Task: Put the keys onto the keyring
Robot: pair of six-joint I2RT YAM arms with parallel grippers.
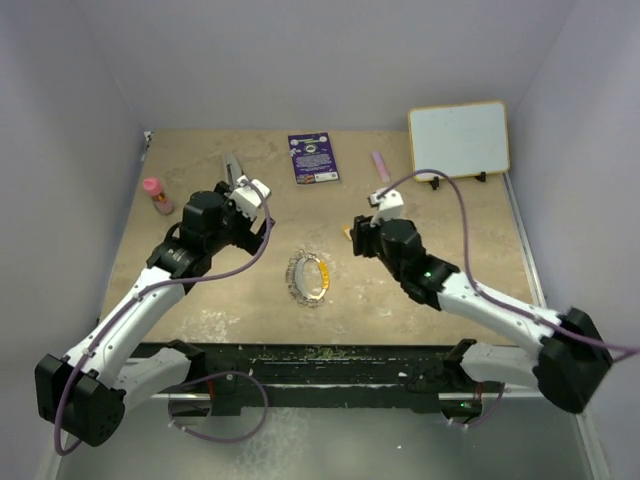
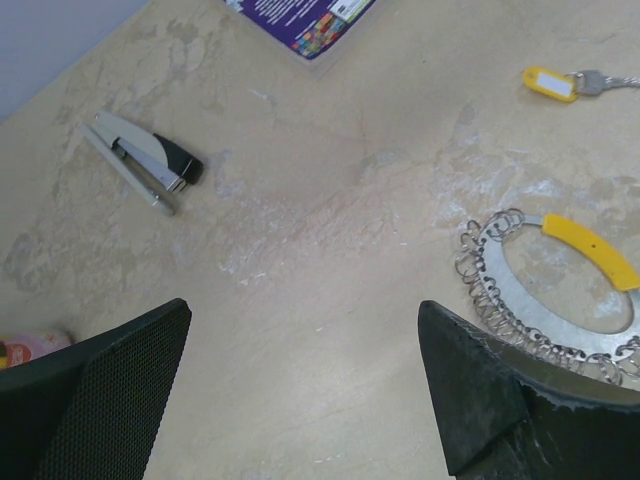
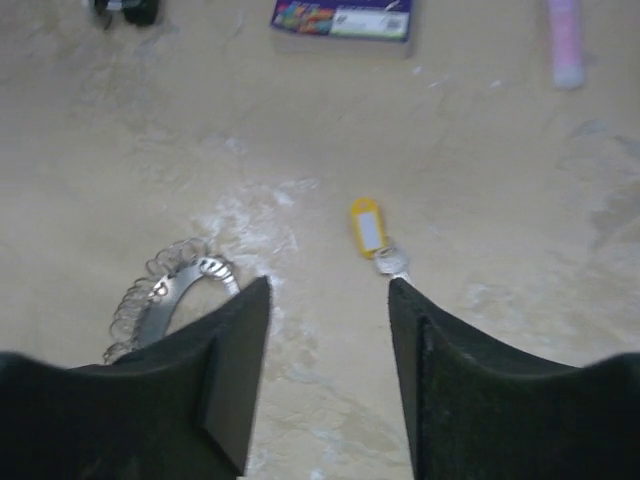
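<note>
Two robot arms reach from the near edge over a tan, scuffed table (image 1: 200, 300). The left arm bends inward and up to the far left, its left gripper (image 2: 303, 330) hanging over bare tabletop with jaws spread wide and holding nothing. The right arm stretches in from the right, its right gripper (image 3: 330, 300) pointing left, nearly level, over the table, jaws also apart and empty. The keyring (image 1: 308, 278), a flat silvery loop edged with small wire rings and carrying a yellow segment, lies flat between the two arms near the middle of the table, its oval running near to far. Open tabletop surrounds it on all sides. One key (image 3: 367, 227) lies just beyond the right fingertips, apart from the keyring; its yellow tag points away from that gripper and its metal end toward it. Along the far side sit a stapler (image 2: 140, 160), a purple card (image 1: 313, 157) and a whiteboard (image 1: 458, 140), well clear of both grippers.
</note>
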